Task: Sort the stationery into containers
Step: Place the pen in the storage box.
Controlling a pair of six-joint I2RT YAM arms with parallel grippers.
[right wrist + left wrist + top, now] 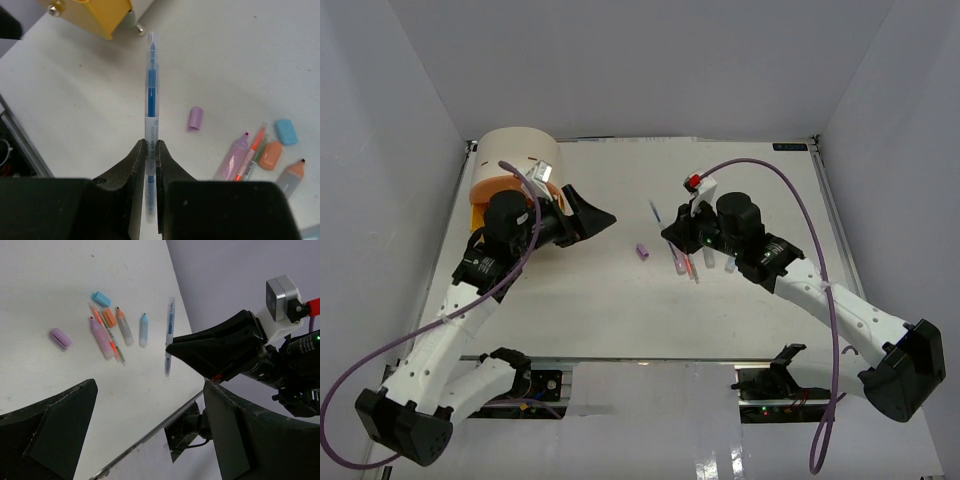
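My right gripper (150,150) is shut on a thin clear pen with a blue core (151,90), which points away from me towards the cabinet. The top view shows this pen (654,212) ahead of the right gripper (672,232). A purple cap (195,118) lies alone on the table. Beside it lie a purple marker (235,155), a thin orange pen (255,145), a blue block (286,131), an orange block (271,155) and a grey marker (292,177). My left gripper (150,430) is open and empty, next to the beige cabinet (515,150).
The cabinet's peach-orange drawer (485,190) juts out at the far left, partly hidden by my left arm. A yellow drawer (95,15) with a round knob shows in the right wrist view. The table's metal front edge (150,432) shows in the left wrist view.
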